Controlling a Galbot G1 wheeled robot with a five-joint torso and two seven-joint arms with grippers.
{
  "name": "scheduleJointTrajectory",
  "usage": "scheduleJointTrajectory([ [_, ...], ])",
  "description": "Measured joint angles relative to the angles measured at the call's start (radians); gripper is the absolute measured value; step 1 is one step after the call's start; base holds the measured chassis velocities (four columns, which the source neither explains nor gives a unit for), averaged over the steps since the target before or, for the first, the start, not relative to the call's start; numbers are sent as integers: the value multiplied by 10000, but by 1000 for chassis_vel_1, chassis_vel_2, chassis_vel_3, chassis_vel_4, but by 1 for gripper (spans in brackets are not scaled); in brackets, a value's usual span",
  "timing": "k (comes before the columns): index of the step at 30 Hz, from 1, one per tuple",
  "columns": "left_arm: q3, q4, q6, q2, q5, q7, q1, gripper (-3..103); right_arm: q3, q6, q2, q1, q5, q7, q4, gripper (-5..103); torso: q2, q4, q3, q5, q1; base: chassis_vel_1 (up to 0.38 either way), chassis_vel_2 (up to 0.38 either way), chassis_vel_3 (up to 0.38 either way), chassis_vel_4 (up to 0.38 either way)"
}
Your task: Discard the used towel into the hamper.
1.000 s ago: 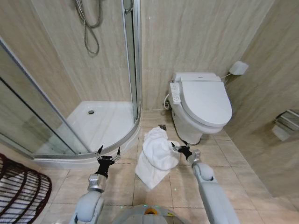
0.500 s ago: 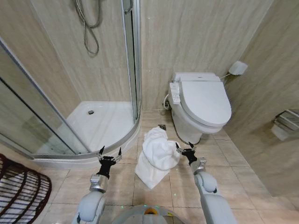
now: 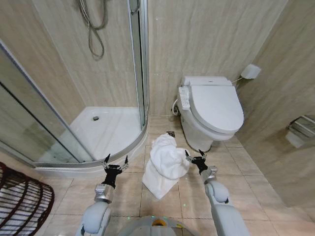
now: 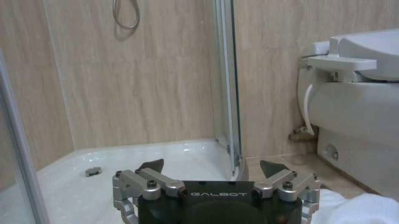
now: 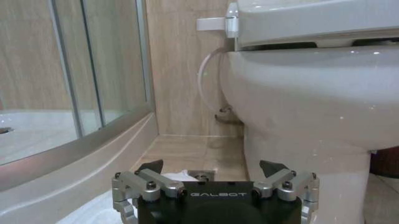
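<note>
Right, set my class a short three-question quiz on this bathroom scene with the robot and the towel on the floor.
1. True or false: the crumpled white cloth towel is already inside the reddish-brown open-weave hamper.
2. Multiple choice: the towel lies on the tiled floor between A) the curved glass shower enclosure and the white ceramic toilet; B) a sink and a door; C) two hampers.
3. Fill in: both the left hand and the right hand have their fingers ____.

Key: 1 false; 2 A; 3 open.
</note>
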Motion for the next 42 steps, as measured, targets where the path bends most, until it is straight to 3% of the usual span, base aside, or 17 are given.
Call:
scheduleJointTrajectory([
  [42, -2, -8, 15, 1, 2, -2, 1, 100, -2, -8, -2, 6, 1, -3, -9, 100, 0, 0, 0, 0, 0, 0, 0, 0, 0],
])
